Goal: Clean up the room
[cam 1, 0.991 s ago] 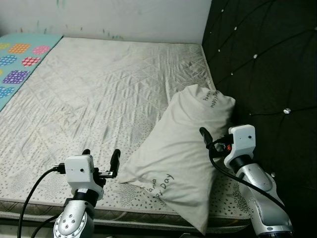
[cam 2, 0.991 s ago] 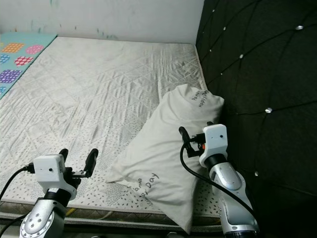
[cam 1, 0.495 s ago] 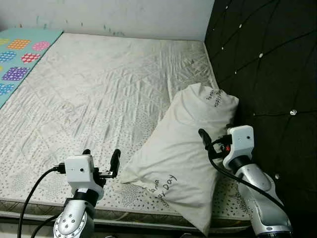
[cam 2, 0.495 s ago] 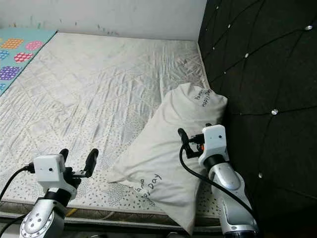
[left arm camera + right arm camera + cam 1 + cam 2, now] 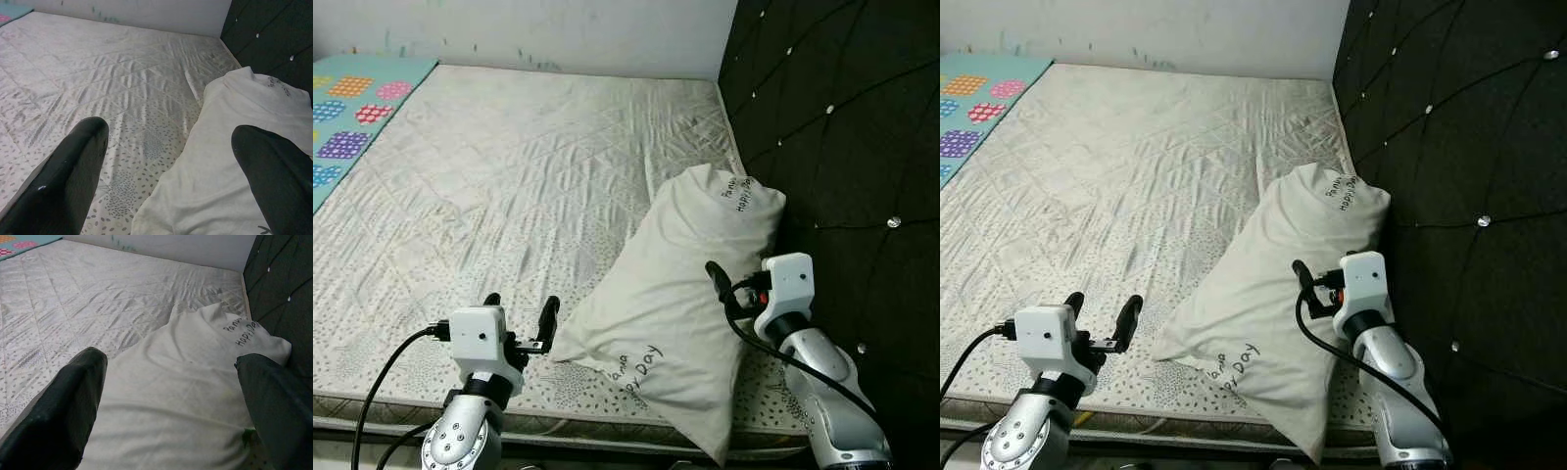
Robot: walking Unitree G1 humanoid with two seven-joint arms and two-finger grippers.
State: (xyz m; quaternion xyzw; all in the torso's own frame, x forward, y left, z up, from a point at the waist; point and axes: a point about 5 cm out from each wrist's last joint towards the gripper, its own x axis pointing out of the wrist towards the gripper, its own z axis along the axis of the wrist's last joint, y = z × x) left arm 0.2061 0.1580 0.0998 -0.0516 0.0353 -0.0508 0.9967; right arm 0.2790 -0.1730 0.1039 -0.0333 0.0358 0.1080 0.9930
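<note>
A white pillow [image 5: 671, 304] with dark lettering lies slanted on the bare quilted mattress [image 5: 509, 176], its far end against the black headboard. My left gripper [image 5: 521, 311] is open just above the mattress's near edge, a little left of the pillow's near corner [image 5: 161, 215]. Over the pillow's right side, close to the headboard, my right gripper [image 5: 739, 284] also stands open. In the right wrist view the pillow [image 5: 186, 382] lies under and between the two fingers. Neither gripper holds anything.
A black tufted headboard [image 5: 842, 147] walls off the right side. Beyond the mattress's left edge lies a colourful play mat [image 5: 352, 108]. A pale wall [image 5: 558, 29] runs behind the bed. The wide left and middle stretch of mattress is bare fabric.
The head camera tilted slightly early on. My left gripper has edged a little right, toward the pillow's corner. The right gripper and the pillow have hardly moved.
</note>
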